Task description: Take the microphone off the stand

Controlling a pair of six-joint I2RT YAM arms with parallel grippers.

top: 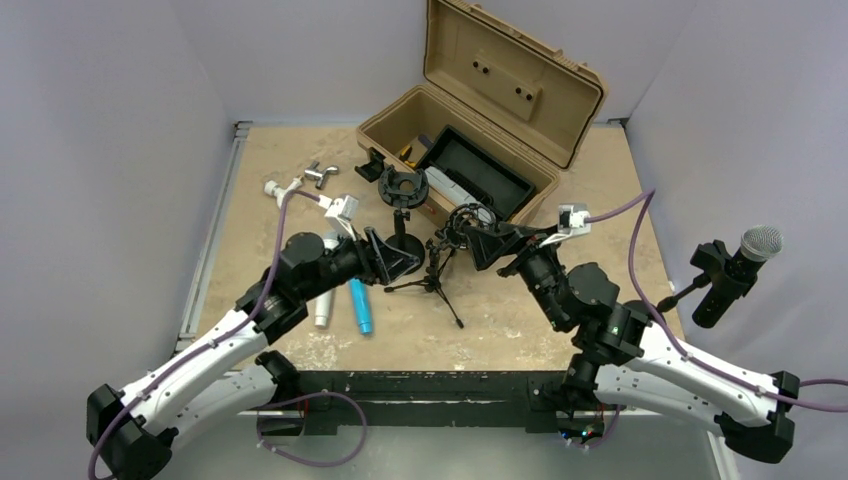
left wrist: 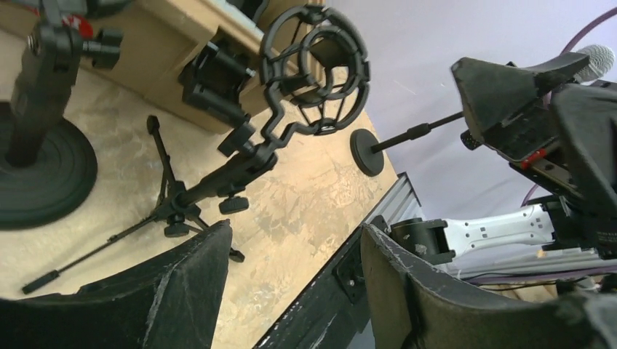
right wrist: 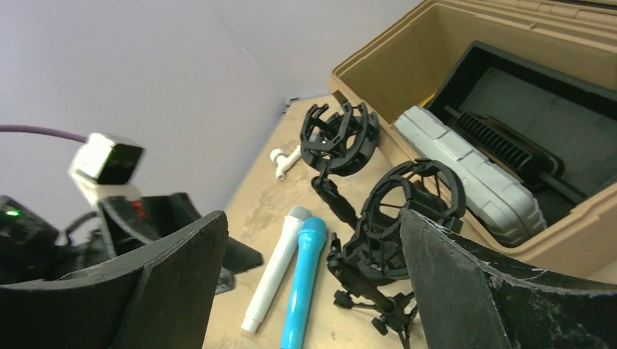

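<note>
A black microphone with a silver grille sits clipped in a small stand at the far right; its grille also shows in the left wrist view. A blue microphone and a white one lie side by side on the table, the blue microphone and the white one also seen from the right wrist. A tripod stand carries an empty shock mount. My left gripper is open and empty beside the tripod. My right gripper is open around nothing, just right of the mount.
A second stand with a round base and an empty ring mount stands behind the tripod. The open tan toolbox fills the back. Small metal and white fittings lie at the back left.
</note>
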